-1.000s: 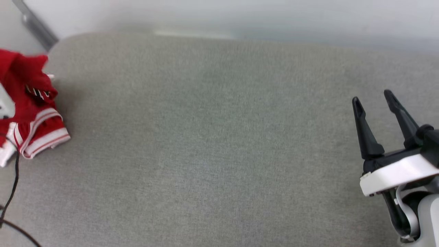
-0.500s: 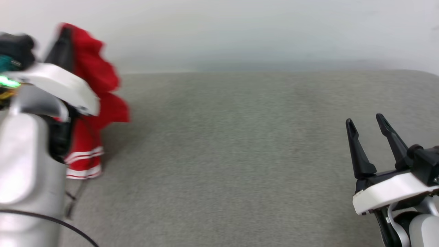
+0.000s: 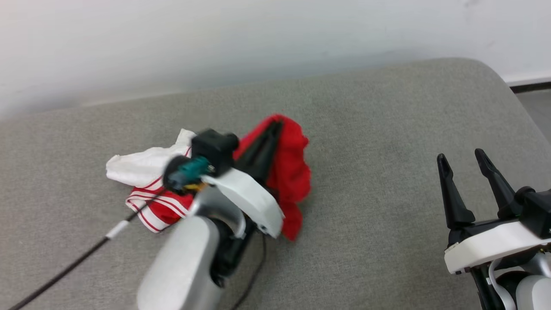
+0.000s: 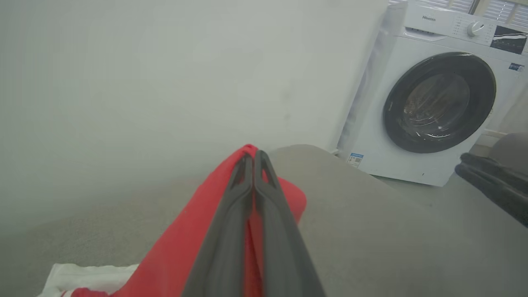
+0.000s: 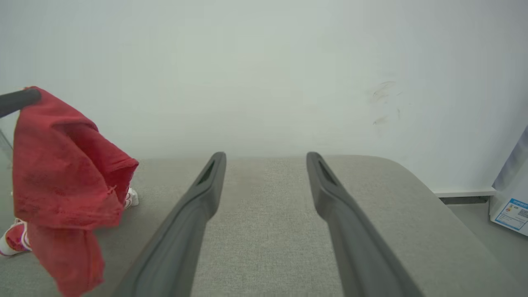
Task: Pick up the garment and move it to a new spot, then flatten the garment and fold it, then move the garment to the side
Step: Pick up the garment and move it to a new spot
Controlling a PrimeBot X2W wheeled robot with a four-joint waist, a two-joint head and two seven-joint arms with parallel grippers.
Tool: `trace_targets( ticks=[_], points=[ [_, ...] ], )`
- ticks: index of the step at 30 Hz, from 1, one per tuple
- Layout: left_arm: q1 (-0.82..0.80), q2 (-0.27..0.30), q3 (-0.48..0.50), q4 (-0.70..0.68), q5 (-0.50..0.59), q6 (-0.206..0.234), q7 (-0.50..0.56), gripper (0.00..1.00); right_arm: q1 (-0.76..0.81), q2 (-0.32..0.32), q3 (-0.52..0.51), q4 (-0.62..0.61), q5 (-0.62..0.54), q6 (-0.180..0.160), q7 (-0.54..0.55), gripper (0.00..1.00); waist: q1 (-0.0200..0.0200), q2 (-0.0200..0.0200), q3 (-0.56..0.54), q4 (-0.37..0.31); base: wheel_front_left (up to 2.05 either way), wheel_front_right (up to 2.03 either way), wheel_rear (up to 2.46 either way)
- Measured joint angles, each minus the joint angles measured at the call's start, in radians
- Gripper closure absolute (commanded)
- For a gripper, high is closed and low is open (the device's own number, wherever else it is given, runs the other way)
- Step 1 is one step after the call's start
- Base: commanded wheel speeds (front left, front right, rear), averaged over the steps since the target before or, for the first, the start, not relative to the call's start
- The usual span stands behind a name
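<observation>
ROBOT LIFTS JERSEY: The left gripper pinches a fold of the garment, its 2 dark fingers pressed together on red fabric. It works above a grey upholstered cushion set against a pale wall.

In the head view the shirt sits approx. centre-left on the cushion. The red body bunches round the fingers and drapes down the right side of the wrist. 1 white sleeve and the red-and-white striped trim lie crumpled on the cushion to the gripper's left. A black cable runs from the left arm toward the lower-left corner.

The left wrist view shows the gripper closed w/ red cloth on both sides of the fingers and a strip of white fabric at bottom-left. A white front-loading washing machine stands past the cushion's far end.

From the right wrist view, the garment hangs in a loose bundle from a left finger, its lower part blurred.

The right gripper is empty, fingers spread apart and pointing toward the wall. It is at the cushion's right side, well apart from the shirt. Its 2 fingers frame bare grey fabric.
</observation>
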Motion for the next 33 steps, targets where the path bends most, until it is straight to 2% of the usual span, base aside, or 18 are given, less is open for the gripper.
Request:
trace_targets(
  ticks=[5,13,14,15,16,19,21,22,26,32,33],
  points=[
    [0.07,-0.031,-0.112,0.084,-0.022,-0.013,-0.016,1.0,-0.008,0.003,0.009,0.004,0.013,0.0,-0.009,0.0,0.0,0.0,0.052,-0.016,0.0,0.0,0.0],
    [0.13,-0.04,-0.226,0.21,-0.046,-0.02,-0.057,1.0,-0.037,0.003,0.012,0.026,0.023,0.0,-0.023,0.0,0.0,0.0,0.112,-0.017,0.0,0.0,0.0],
    [0.13,-0.039,-0.241,0.219,-0.045,-0.025,-0.061,0.86,-0.041,0.002,0.011,0.03,0.024,0.0,-0.023,0.0,0.0001,0.0,0.112,-0.012,0.0,0.0,0.0],
    [0.13,-0.039,-0.241,0.219,-0.045,-0.025,-0.061,0.55,-0.041,0.002,0.011,0.03,0.024,0.0,-0.023,0.0,0.0001,0.0,0.112,-0.012,0.0,0.0,0.0],
    [0.129,-0.041,-0.254,0.223,-0.046,-0.026,-0.086,0.0,-0.044,0.002,0.007,0.036,0.024,0.0,-0.024,0.0,0.0001,0.0,0.104,-0.006,0.0,0.0,0.0],
    [0.119,-0.041,-0.26,0.209,-0.041,-0.022,-0.141,0.0,-0.042,0.0,-0.004,0.043,0.023,0.0,-0.022,0.0,0.0001,0.0,0.082,0.007,0.0,0.0,0.0],
    [0.106,-0.042,-0.246,0.184,-0.031,0.006,-0.198,0.0,-0.029,-0.001,-0.01,0.044,0.021,0.0,-0.016,0.0,0.0001,0.0,0.052,0.02,0.0,0.0,0.0],
    [0.106,-0.042,-0.246,0.184,-0.031,0.006,-0.198,0.0,-0.029,-0.001,-0.01,0.044,0.021,0.0,-0.016,0.0,0.0001,0.0,0.052,0.02,0.0,0.0,0.0],
    [0.107,-0.029,-0.196,0.152,-0.017,0.068,-0.256,0.0,0.008,0.0,-0.019,0.04,0.012,0.0,0.002,0.0,0.0,0.0,-0.004,0.046,0.0,0.0,0.0],
    [0.155,0.051,-0.071,0.13,-0.024,0.163,-0.292,0.0,0.045,0.002,-0.016,0.03,0.008,0.0,0.023,0.0,0.0,0.0,-0.061,0.075,0.0,0.0,0.0],
    [0.155,0.051,-0.071,0.13,-0.024,0.163,-0.292,0.0,0.045,0.002,-0.016,0.03,0.008,0.0,0.023,0.0,0.0,0.0,-0.061,0.075,0.0,0.0,0.0]
  ],
)
